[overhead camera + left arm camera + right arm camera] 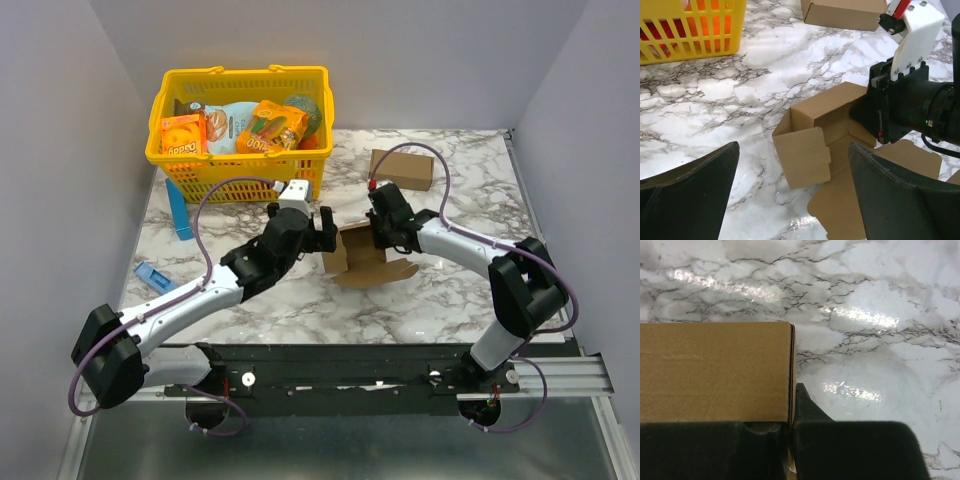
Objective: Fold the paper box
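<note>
The paper box [362, 257] is a plain brown, half-formed carton with open flaps on the marble table's middle. In the left wrist view the paper box [812, 140] stands with one side flap raised and a flat flap spread toward me. My right gripper [383, 232] is shut on the box's far wall; in the right wrist view its fingers [805, 410] pinch the wall's edge [791, 370]. My left gripper [322, 232] is open and empty, just left of the box, its jaws wide apart well above the table.
A yellow basket [240, 165] of orange snack packs stands at the back left. A longer brown carton [401, 169] lies at the back right, also in the left wrist view [845, 12]. A blue box [178, 210] and a blue packet [153, 274] lie at the left.
</note>
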